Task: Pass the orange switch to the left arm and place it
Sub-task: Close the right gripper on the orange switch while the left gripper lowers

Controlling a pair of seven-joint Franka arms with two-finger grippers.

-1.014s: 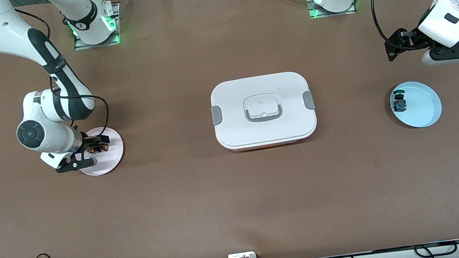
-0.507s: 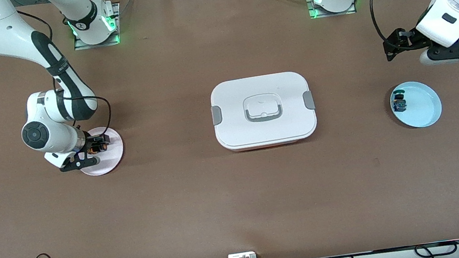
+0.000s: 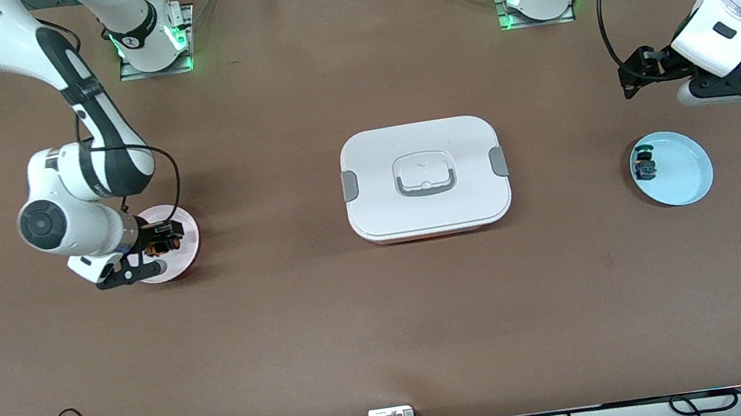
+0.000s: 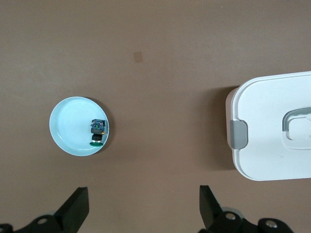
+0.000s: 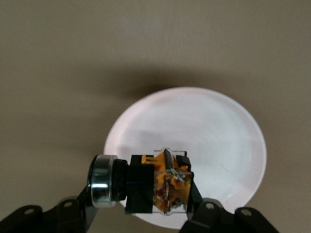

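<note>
Landmark: box (image 3: 425, 179), white, lid on, mid-table.

Right gripper (image 3: 156, 247): toward the right arm's end from the box, over the pink plate (image 3: 182, 225); fingers clamped on the orange switch (image 5: 158, 187), lifted clear of the plate (image 5: 214, 145).

Left gripper (image 4: 143, 213): toward the left arm's end from the box, raised over bare table near the blue plate (image 3: 686, 179); fingers spread, empty. Arm waits.

Blue-and-green switch (image 3: 644, 165): on the blue plate's edge nearest the box.

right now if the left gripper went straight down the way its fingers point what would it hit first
Probably bare table: the left gripper, open, points between the blue plate and the box, though depth is unclear.
</note>
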